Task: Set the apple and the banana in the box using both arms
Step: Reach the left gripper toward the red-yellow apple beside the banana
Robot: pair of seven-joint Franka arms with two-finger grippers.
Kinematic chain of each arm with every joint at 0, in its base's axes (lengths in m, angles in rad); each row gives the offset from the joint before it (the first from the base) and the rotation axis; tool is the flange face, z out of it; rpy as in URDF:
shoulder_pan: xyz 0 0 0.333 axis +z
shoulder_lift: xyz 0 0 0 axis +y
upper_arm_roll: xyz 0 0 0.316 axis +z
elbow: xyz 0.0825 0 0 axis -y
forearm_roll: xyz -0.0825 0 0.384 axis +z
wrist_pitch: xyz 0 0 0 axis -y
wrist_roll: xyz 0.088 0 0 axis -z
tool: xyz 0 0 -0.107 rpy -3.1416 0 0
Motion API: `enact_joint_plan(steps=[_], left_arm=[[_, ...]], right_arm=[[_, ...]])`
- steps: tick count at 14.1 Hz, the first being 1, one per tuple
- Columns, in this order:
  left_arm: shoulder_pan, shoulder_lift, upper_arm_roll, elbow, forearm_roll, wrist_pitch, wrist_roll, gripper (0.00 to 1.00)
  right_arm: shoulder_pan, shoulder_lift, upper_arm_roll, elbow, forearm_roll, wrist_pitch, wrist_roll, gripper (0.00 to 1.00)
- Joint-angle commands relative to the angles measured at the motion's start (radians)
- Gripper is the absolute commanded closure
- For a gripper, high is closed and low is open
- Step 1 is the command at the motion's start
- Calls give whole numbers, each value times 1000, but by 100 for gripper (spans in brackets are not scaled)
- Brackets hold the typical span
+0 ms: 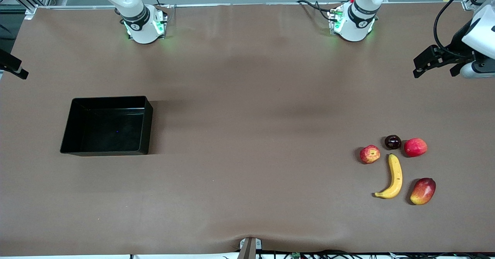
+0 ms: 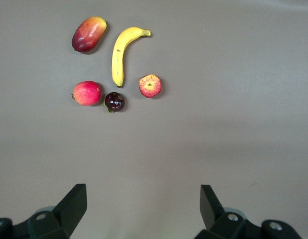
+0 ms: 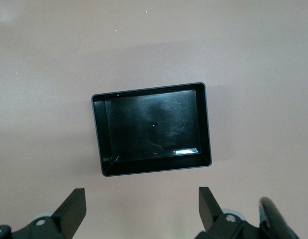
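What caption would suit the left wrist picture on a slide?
Open left gripper above bare table, with banana, apple and three other fruits ahead.

The small speckled red apple with yellow patches sits on the tabletop toward the left arm's end; just beside it the curved yellow banana lies flat, nearer the front camera. The black box rests open toward the right arm's end
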Motion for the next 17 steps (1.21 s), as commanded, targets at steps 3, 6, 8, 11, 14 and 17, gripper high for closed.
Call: enact_joint_plan(steps=[3,6,8,11,14,17], left_arm=[[-1,5,4,10,-11,-16,-11,0],[2,29,4,25,-11,-16,-12,0],[1,54,4,33,-13,-16,-15,0],[-1,98,4,33,-4,10,-16,0],[4,161,5,27,-2,79,-16,0],[2,235,8,16,-1,154,-17,0]], right_arm=[[-20,-3,8,2,20,-10,-12,0],[-27,11,8,6,18,-8,-12,0],[-44,30,8,9,15,7,-13,0],[-75,82,8,12,1,10,-15,0],[-147,140,8,12,15,18,-16,0],[-158,224,12,9,24,69,-18,0]])
